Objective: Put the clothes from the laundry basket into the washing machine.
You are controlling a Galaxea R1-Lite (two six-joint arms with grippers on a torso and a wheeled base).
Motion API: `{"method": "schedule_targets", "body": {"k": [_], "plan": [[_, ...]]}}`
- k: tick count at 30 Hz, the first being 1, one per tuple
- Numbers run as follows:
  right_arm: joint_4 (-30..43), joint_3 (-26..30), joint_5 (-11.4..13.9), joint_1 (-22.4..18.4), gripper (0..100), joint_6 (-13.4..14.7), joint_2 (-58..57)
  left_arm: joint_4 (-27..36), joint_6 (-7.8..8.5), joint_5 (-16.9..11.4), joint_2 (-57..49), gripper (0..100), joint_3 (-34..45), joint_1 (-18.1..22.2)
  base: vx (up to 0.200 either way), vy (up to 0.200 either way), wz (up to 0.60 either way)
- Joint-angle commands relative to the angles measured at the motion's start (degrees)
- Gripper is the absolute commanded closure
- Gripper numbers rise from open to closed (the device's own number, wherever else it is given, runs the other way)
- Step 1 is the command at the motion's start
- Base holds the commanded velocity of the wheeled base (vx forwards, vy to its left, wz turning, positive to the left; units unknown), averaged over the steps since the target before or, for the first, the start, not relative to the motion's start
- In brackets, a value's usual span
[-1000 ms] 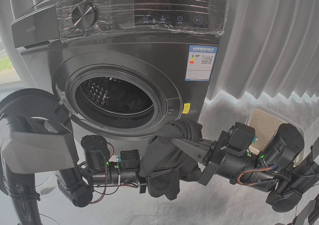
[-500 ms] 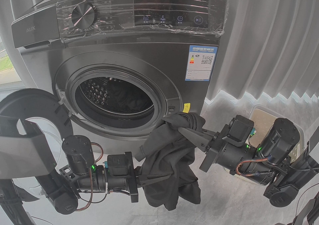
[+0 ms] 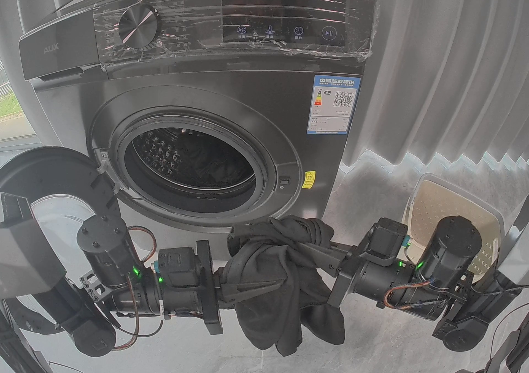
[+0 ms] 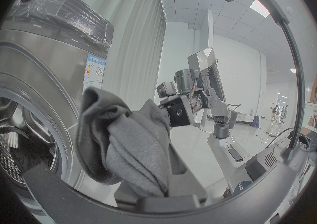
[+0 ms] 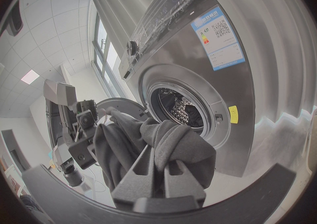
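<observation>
The left fingers (image 3: 253,290) pinch the low side of the dark cloth (image 3: 275,269). It hangs in the air between both arms. The right fingers (image 3: 322,252) pinch its top. The washing machine (image 3: 231,88) has its round hole (image 3: 190,176) open, higher up and nearer the left arm.

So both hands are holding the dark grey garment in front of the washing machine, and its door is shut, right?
Not quite: the door is open, swung to the robot's left, and the head view shows the drum exposed. The rest holds: left hand and right hand both grip the dark grey garment in front of the washing machine.
</observation>
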Motion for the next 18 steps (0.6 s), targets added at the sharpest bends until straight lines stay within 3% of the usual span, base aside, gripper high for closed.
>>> {"method": "schedule_targets", "body": {"k": [1, 18], "plan": [[0.01, 1.67, 0.08, -0.47, 100, -0.05, 1.08, -0.1, -0.05, 0.02, -1.46, 100, -0.1, 0.13, 0.0, 0.0, 0.0], [0.01, 3.25, 0.16, 0.94, 100, -0.31, 2.49, -0.1, -0.67, 0.37, -2.16, 100, -0.54, 0.21, 0.0, 0.0, 0.0]]}}
